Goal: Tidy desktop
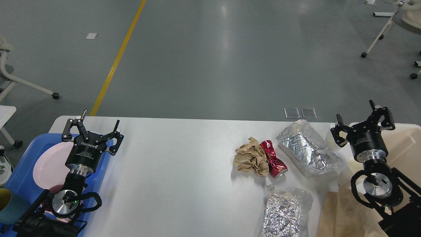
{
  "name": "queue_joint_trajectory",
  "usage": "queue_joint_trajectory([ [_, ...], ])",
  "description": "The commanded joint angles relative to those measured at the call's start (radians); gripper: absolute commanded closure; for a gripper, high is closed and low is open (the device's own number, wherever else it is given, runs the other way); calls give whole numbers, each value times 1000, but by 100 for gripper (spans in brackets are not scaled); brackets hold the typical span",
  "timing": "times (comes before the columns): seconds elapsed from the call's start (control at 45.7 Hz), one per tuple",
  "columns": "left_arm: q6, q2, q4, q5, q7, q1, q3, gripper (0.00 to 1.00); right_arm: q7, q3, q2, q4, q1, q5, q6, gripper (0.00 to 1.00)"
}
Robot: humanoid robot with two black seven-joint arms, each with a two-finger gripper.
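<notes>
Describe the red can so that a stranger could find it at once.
On the right half of the white desktop lies a cluster of litter. The can lies on its side between crumpled brown paper and a silver foil bag. It alone is red and dented.

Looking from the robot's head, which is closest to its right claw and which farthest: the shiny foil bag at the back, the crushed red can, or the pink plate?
From the right gripper:
1. Foil bag, just to its left.
2. Crushed red can, further left, beside the brown paper.
3. Pink plate, far left, in the blue tray.
</notes>
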Motion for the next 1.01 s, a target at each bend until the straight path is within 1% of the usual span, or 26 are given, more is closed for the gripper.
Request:
queue_joint_trajectory([
  [0.0, -2, -1, 0, 0, 4, 0, 0, 4, -100, 0, 0, -9, 23, 0, 0, 0],
  [0.284, -4, -1, 0, 0, 5, 2, 0, 4, -100, 0, 15, -15, 32, 0, -4, 0],
  [0.547, -4, -1, 0, 0, 5, 0, 0, 4, -95, -2, 101, -14, 32, 0, -3, 0],
  [0.984, -4, 1, 0, 0, 5, 0, 0, 4, -95, -31, 80, 2, 3, 2, 6, 0],
])
